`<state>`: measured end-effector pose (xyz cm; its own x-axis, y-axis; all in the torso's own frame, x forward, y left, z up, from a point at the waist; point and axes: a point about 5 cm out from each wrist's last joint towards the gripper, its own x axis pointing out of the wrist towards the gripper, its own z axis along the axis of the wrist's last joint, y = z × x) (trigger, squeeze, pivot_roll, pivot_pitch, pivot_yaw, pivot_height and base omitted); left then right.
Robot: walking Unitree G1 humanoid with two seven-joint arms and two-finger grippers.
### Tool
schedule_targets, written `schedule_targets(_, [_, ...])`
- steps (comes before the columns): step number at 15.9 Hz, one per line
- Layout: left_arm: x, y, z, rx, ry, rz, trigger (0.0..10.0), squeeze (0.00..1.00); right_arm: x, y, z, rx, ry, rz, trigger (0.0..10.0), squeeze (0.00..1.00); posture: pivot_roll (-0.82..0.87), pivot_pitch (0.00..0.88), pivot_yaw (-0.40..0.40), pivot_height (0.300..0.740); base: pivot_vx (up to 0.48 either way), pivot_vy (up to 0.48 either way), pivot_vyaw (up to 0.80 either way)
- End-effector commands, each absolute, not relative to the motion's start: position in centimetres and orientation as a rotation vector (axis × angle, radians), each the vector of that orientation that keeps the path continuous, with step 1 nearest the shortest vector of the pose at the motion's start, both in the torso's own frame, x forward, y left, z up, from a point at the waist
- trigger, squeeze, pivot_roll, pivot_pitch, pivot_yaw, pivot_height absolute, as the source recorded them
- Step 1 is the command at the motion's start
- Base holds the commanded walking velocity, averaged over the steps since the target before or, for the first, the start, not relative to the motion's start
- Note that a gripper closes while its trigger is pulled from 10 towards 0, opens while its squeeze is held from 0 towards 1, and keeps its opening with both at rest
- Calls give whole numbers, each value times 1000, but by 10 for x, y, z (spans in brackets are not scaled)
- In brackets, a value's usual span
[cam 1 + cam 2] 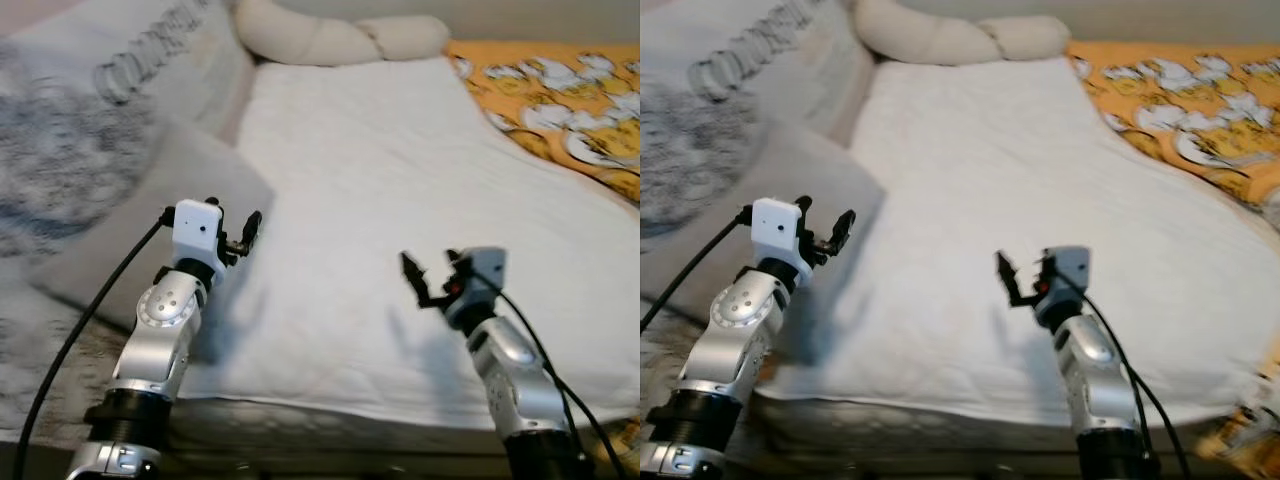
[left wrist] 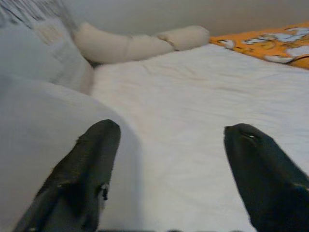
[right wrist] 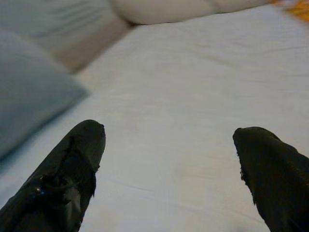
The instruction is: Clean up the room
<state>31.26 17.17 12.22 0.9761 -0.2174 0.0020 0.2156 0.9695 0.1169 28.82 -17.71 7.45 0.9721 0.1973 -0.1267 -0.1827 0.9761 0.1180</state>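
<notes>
1. The robot stands at the near edge of a bed spread with a white sheet (image 1: pixel 400 180). Both silver arms are raised over it, and neither holds anything.

2. The left gripper (image 1: pixel 243 232) hovers at the sheet's left edge, just beside a grey pillow (image 1: pixel 150 220) that lies partly on the bed. Its 2 black fingers (image 2: pixel 91 159) are spread wide, with nothing between them.

3. The right gripper (image 1: pixel 425 280) hovers above the middle of the near part of the sheet. Its fingers (image 3: pixel 77 159) are also spread apart and empty.

4. My judgement is that tidying the bed is the step in hand, at the reaching stage, with no grasp made yet. The grey pillow looks the likeliest thing to be moved, though the sheet could be the target instead.

5. The next move probably calls for the left gripper to come down onto the pillow's edge and close on the soft fabric, pinching enough of it not to slip.

6. The head views take in an orange patterned blanket (image 1: pixel 560 90) along the right side, a cream bolster (image 1: pixel 330 40) at the far end, and a lettered pillow (image 1: pixel 130 60) at the far left.

7. The left wrist view shows, as the head views do not, how the pillow's rounded edge lies right under 1 finger.
</notes>
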Motion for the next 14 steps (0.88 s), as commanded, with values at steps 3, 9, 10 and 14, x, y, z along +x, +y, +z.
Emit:
schedule_targets(3, [305, 182, 124, 99, 18, -164, 10000, 831, 294, -173, 89, 115, 97, 143, 10000, 0, 32, 0, 16, 740, 0, -431, 0])
schedule_targets(9, [298, 186, 124, 84, 41, -130, 10000, 831, 294, -169, 93, 58, 97, 127, 10000, 0, 35, 0, 2, 740, 0, -408, 0])
schedule_targets(10, [297, 184, 122, 84, 51, -133, 10000, 827, 293, -172, 96, 32, 57, 96, 10000, 0, 32, 0, -1, 740, 0, -405, 0])
schedule_targets(14, [294, 176, 120, 80, 58, -140, 10000, 827, 290, -172, 95, 70, 88, 122, 10000, 0, 34, 0, -19, 740, 0, -369, 0])
